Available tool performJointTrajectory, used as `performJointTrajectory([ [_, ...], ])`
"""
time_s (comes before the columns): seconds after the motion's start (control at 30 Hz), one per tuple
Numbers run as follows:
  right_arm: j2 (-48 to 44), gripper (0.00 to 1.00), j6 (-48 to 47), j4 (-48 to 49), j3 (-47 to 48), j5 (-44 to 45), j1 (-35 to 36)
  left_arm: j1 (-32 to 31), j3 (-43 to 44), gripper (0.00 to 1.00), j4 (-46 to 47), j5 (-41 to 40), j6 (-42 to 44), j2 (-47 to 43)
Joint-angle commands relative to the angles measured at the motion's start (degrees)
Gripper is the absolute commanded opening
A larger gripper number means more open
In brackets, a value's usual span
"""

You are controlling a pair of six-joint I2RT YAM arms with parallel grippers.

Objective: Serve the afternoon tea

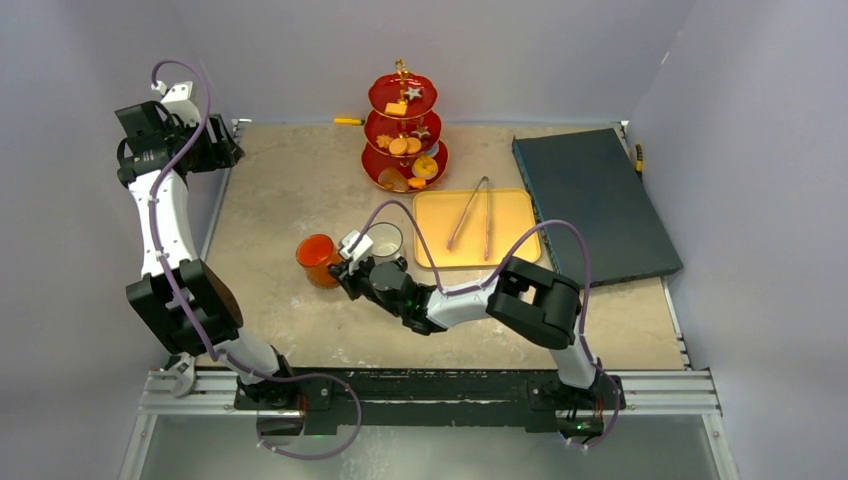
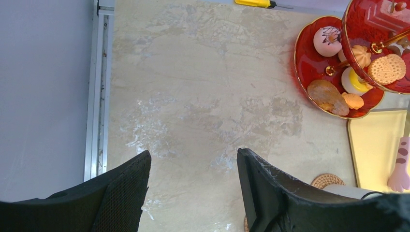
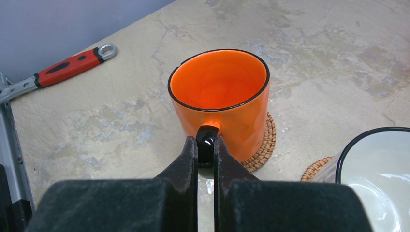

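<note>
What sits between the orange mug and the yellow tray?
The white mug, beside the right gripper clamped on the handle of the orange mug; top view shows it.

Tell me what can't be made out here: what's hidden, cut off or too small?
- Right wrist view: white mug cut off by the right and bottom edges; handle unseen.
- Right wrist view: orange mug handle mostly covered by the right gripper.
- Left wrist view: red stand cut off by the right edge; top tier missing.
- Left wrist view: pink object cut off at the edge; unidentifiable.
- Top view: pastries too small to name.
</note>
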Motion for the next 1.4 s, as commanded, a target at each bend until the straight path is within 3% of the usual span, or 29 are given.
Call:
performJointTrajectory([
  [0.0,-1.5,0.0,0.7,8.3,-0.7,0.3,0.0,0.0,-0.4,0.65,0.9,1.4,0.3,-2.0],
  [0.23,-1.2,0.0,1.2,8.6,-2.6,-1.6,0.0,0.0,-0.4,0.65,1.1,1.6,0.1,-1.8],
  [0.47,-1.6,0.47,1.0,8.2,-3.6,-1.4,0.2,-0.1,-0.9,0.65,1.0,2.6,0.1,-2.0],
  [0.6,-2.9,0.61,0.6,7.0,-3.6,-0.4,0.3,-0.2,-1.6,0.66,0.9,3.2,0.1,-2.2],
  [0.83,-10.6,0.97,0.4,-0.4,-2.7,0.7,0.3,-0.2,-3.8,0.75,2.4,5.3,-0.3,-2.2],
  [1.1,-26.8,0.98,1.2,-14.5,-5.7,6.0,-4.5,-5.0,-12.6,0.9,9.6,2.9,0.8,-2.5],
  [1.37,-44.2,0.98,7.6,-28.4,-17.6,10.4,-26.5,-13.6,-29.4,0.97,26.3,-3.8,-0.3,-2.2],
])
